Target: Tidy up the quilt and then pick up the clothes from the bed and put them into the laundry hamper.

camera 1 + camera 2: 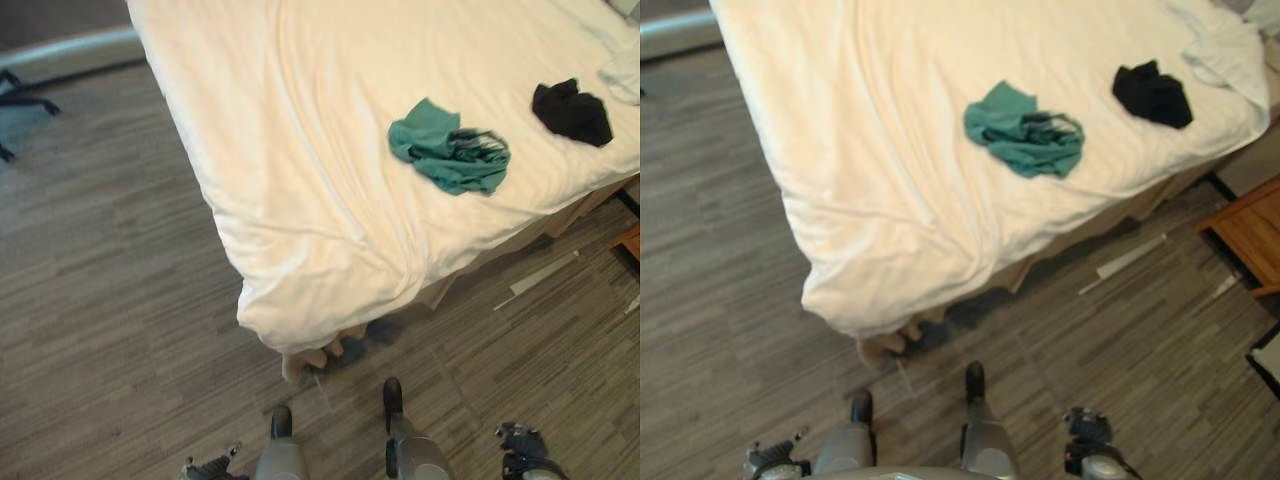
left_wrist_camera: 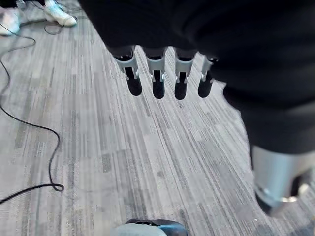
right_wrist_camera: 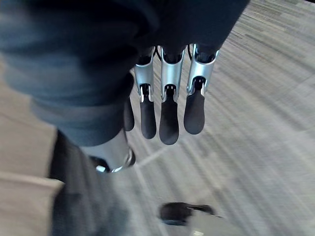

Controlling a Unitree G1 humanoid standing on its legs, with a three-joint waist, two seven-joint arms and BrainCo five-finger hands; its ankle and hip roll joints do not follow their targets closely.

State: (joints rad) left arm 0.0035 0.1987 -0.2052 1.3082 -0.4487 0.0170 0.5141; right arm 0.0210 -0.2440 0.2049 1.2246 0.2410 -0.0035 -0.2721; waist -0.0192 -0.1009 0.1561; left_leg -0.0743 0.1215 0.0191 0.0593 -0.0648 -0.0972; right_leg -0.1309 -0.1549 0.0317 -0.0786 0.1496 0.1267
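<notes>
The cream-white quilt [image 1: 330, 150] is lying spread over the bed [image 1: 560, 215], filling the upper half of the left eye view, smooth across most of its width and gathering into soft folds at the corner hanging near the lower centre. On it, right of centre, a crumpled teal-green garment [image 1: 447, 148] is sitting in a loose heap, its long axis running from upper left to lower right in the frame. Well apart from it, toward the upper right, a small bunched black garment [image 1: 572, 110] is lying with no clear direction to it. A pale bluish-white cloth [image 1: 1225, 50] is resting at the upper right edge of the right eye view, just beyond the black one.

The left robot hand [image 2: 157, 78] is hanging over the grey wood-grain floor [image 1: 110, 300] with fingers straight and relaxed, holding nothing. The right robot hand [image 3: 167, 108] is doing the same, fingers extended downward and empty.

Judging by this, the quilt looks largely tidied and the clothes-collecting step is not yet begun. The next move probably calls for stepping closer to the bed and reaching a hand toward the teal-green garment, the nearer of the two.
</notes>
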